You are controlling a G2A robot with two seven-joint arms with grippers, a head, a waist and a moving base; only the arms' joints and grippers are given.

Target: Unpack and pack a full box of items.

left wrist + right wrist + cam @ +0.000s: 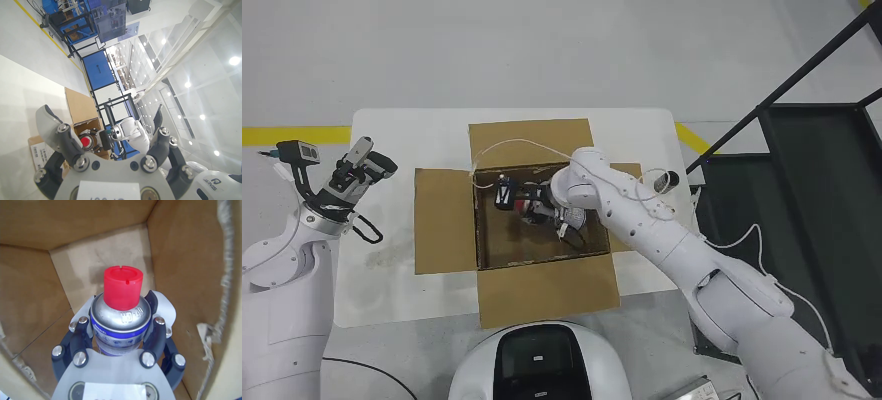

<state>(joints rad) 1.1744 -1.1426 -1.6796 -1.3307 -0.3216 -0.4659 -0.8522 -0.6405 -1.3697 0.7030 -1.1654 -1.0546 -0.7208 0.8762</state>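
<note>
An open cardboard box (447, 220) with its flaps spread sits in the middle of the white table (392, 280). My right gripper (530, 203) is down inside the box, shut on a silver and blue spray can (121, 321) with a red cap (122, 287). The cap points away from the box's bare floor (90, 256). In the left wrist view the red cap (85, 141) shows inside the box (79, 102). My left gripper (367, 160) hangs over the table's left edge, well clear of the box. It is open (102, 113) and holds nothing.
A white cable (517, 143) lies over the box's far flap. Black metal stairs (802, 160) stand close to the table's right side. A yellow line (292, 133) runs on the floor at the left. Bare table lies left of the box.
</note>
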